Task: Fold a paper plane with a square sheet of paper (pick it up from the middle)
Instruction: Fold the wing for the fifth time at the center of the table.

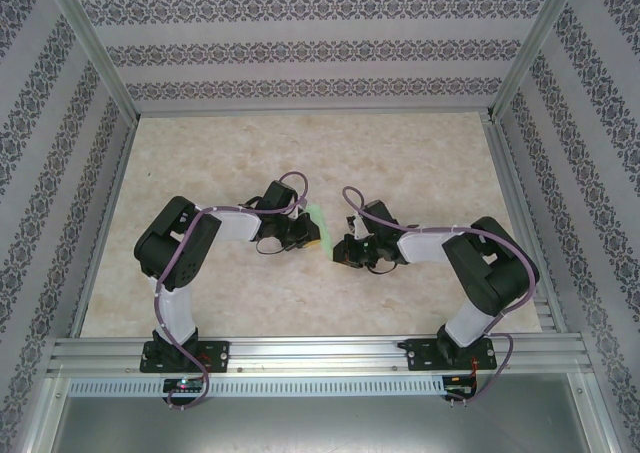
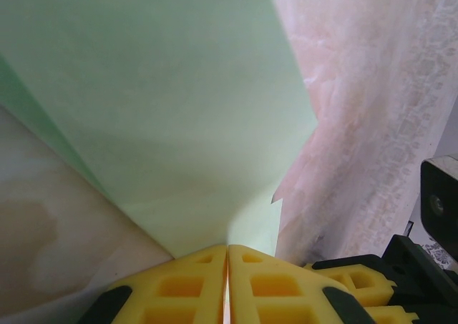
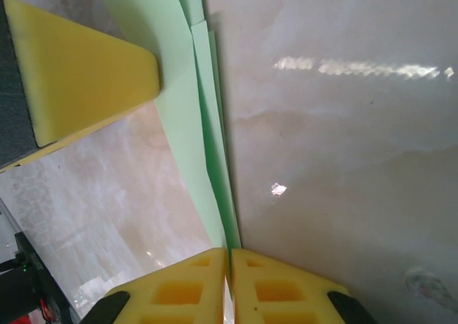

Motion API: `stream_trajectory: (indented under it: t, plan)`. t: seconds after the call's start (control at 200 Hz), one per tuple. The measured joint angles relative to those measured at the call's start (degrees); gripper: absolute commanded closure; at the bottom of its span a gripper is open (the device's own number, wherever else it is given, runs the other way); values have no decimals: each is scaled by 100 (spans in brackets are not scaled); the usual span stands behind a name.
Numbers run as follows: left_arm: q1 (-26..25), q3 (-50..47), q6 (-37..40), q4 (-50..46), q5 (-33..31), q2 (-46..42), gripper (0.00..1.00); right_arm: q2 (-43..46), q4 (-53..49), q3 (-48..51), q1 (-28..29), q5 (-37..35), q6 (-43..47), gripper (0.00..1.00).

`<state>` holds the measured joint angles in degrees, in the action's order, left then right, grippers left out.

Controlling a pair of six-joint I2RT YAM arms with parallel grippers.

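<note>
No legible text, label, brand, number or sign anywhere in the three views.
</note>
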<state>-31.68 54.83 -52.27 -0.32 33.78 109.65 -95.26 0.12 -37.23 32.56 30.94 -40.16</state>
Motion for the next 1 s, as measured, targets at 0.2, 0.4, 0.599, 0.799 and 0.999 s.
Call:
stream_trajectory:
  t: [0.2,0.4,0.599,0.799,0.999]
  plan:
    - [0,33,2,-52,0,13,88,238,-437,-142,79,-229,94,78]
    - [0,63,4,-105,2,22,88,761,-892,-457,166,-501,151,83]
    - [0,87,37,-140,2,33,88,79,-896,-1150,306,-376,282,90]
    - [0,94,44,-153,2,33,89,-411,-920,-1276,302,-319,313,91]
    - [0,98,46,-170,0,33,89,-553,-848,-1239,258,-251,387,91]
